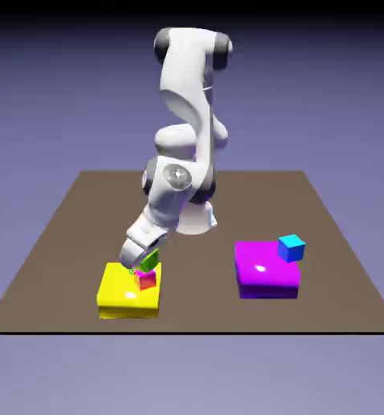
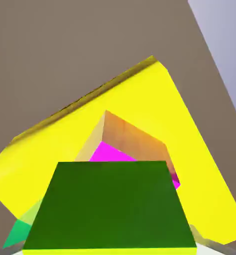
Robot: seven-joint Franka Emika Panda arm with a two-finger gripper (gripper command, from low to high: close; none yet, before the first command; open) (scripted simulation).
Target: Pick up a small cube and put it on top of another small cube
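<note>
Between the jaws: one green small cube (image 2: 110,204) just above one magenta small cube (image 1: 147,280).
Two flat blocks total, yellow (image 1: 118,293) under the gripper (image 1: 138,267), purple (image 1: 264,271) well off; can't tell if the jaws grip or stand apart.

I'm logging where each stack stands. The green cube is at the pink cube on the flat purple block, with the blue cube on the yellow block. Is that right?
Not quite: the blocks are swapped. In the exterior view the green cube sits over the pink cube on the flat yellow block, under the gripper. The blue cube rests on the purple block.
</note>
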